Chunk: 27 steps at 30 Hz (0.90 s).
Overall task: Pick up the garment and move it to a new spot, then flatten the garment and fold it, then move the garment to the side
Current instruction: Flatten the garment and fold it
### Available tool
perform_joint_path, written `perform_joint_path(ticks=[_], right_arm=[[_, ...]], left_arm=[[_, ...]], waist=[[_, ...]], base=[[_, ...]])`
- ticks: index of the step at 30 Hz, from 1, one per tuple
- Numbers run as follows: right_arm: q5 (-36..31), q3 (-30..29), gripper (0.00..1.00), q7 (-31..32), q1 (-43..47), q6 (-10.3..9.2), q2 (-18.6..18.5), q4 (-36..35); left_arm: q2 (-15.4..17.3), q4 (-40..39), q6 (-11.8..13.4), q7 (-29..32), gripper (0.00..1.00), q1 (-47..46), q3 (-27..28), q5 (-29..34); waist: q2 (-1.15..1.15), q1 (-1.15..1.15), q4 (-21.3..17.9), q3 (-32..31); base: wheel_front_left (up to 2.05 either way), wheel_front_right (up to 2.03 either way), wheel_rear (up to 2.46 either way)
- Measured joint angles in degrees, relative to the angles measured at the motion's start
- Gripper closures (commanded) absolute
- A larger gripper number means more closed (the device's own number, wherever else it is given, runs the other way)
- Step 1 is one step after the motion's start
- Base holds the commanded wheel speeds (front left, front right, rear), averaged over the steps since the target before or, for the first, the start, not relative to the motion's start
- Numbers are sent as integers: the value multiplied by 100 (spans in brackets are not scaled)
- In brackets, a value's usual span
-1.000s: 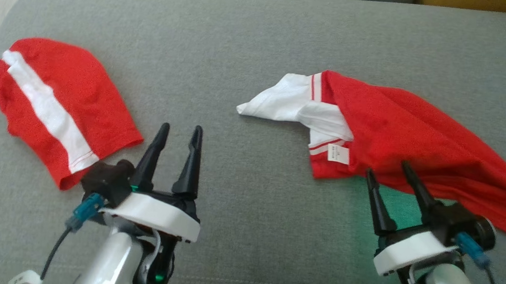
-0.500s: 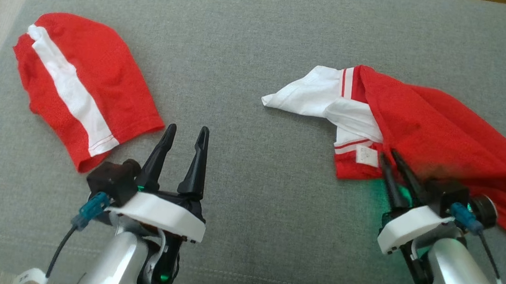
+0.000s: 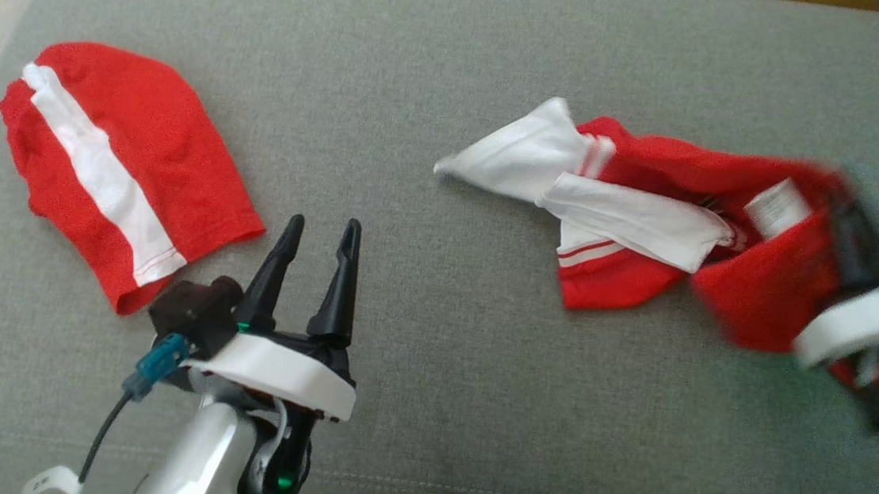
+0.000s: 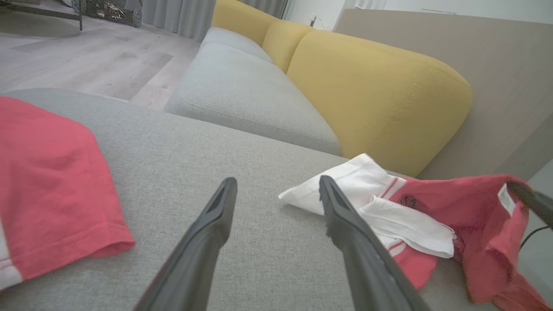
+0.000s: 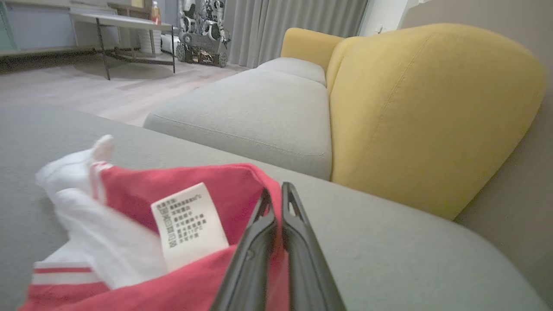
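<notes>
Red-and-white garment (image 3: 620, 275), crumpled on the grey cushion (image 3: 424, 62), at 2 o'clock from the left gripper (image 3: 322, 227), whose fingers stand spread and empty. Right gripper (image 5: 276, 190): fingers pressed together, pinching the garment's red edge, with the care label (image 5: 188, 222) just beside them at 9 o'clock. Second red piece (image 3: 178, 144) at 10 o'clock from the left gripper.
</notes>
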Motion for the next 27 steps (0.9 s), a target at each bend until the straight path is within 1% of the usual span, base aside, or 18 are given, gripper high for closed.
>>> perform_joint_path(ticks=[2, 4, 6, 8, 10, 13, 14, 15, 16, 17, 18, 20, 22, 25, 27], right_arm=[[12, -47, 100, 326, -282, 0, -367, -158], [162, 9, 100, 643, -687, 0, -680, -250], [229, 252, 100, 891, -1118, 0, -1070, -282], [436, 545, 100, 1092, -1499, 0, -1426, -231], [588, 1014, 100, 1240, -1848, 0, -1805, -78], [845, 1601, 100, 1406, -2385, 0, -2254, 289], [944, 1874, 100, 1465, -2776, 0, -2532, 612], [944, 1874, 100, 1465, -2776, 0, -2532, 612], [970, 1980, 100, 1490, -2981, 0, -2654, 805], [1015, 2065, 69, 1538, -3175, 0, -2759, 1005], [1045, 2131, 0, 1541, -3355, 0, -2836, 1210], [1040, 2217, 0, 1540, -3673, 0, -2930, 1672], [1039, 2270, 0, 1467, -3884, 0, -2931, 2107], [973, 2229, 0, 1145, -4059, 0, -2796, 2592], [862, 2178, 0, 935, -4087, 0, -2584, 2860]], left_arm=[[0, -2, 0, 0, 0, -15, -67, -1], [0, -11, 1, 0, 0, -75, -129, -3], [0, -29, 3, 0, 0, -197, -200, -64], [-1, -37, 22, 0, 0, -339, -301, -102], [-4, -42, 23, 0, 0, -450, -389, -102], [-13, -58, 57, 0, 0, -554, -536, -160], [-14, -85, 101, 0, 0, -621, -628, -205], [-14, -85, 101, 0, 0, -621, -628, -205], [-16, -112, 108, 0, 0, -643, -659, -222], [-20, -136, 136, 0, 0, -665, -684, -255], [-19, -160, 144, 0, 0, -692, -701, -274], [-20, -198, 179, 0, 0, -742, -748, -274], [-22, -210, 196, 0, 0, -755, -811, -313], [-21, -212, 245, 0, 0, -753, -808, -331], [-22, -209, 244, 0, 0, -753, -789, -328]], waist=[[0, 0, 2, 63], [0, 0, 24, 142], [0, 0, 62, 237], [0, 0, 116, 341], [0, 0, 195, 446], [0, 0, 361, 601], [0, 1, 494, 703], [0, 1, 494, 703], [0, 1, 564, 754], [0, 0, 633, 805], [0, 0, 696, 857], [0, 1, 822, 956], [0, 1, 930, 1032], [0, 1, 1007, 1091], [0, 1, 974, 1067]], base=[[0, 0, 0], [0, 0, 0], [0, 0, 0], [0, 0, 0], [0, 0, 0], [0, 0, 0], [0, 0, 0], [0, 0, 0], [0, 0, 0], [0, 0, 0], [0, 0, 0], [0, 0, 0], [0, 0, 0], [0, 0, 0], [0, 0, 0]])
